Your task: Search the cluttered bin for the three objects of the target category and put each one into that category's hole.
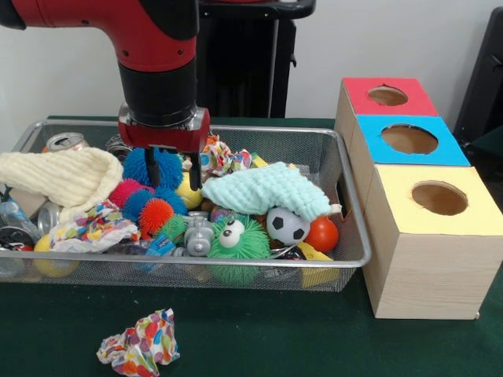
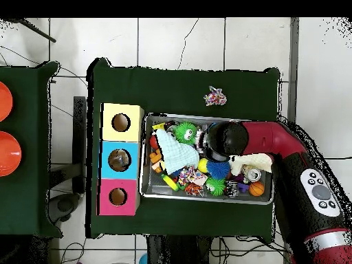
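Note:
The wire mesh bin (image 1: pixel 350 204) is full of clutter and also shows in the overhead view (image 2: pixel 206 199). My gripper (image 1: pixel 174 171) hangs open and empty over the bin's middle, in front of a blue spiky ball (image 1: pixel 153 166). In the overhead view the arm (image 2: pixel 227 139) hides the gripper. A crushed clear bottle with blue marks (image 1: pixel 9 215) shows at the bin's left end, partly buried. Other bottles are hidden under the clutter. The red-topped box's hole (image 1: pixel 387 95) is the farthest of the three boxes right of the bin; it also shows in the overhead view (image 2: pixel 118 196).
A cream cloth (image 1: pixel 63 174) and a mint cloth (image 1: pixel 263 188) cover much of the bin. Spiky balls, cans (image 1: pixel 64 141), a soccer ball (image 1: pixel 287 226) and a green ball with eyes (image 1: pixel 236 239) lie around. The blue-topped box (image 1: pixel 409 139) and yellow-topped box (image 1: pixel 439 198) stand nearer. Crumpled colourful paper (image 1: pixel 140 345) lies on the table.

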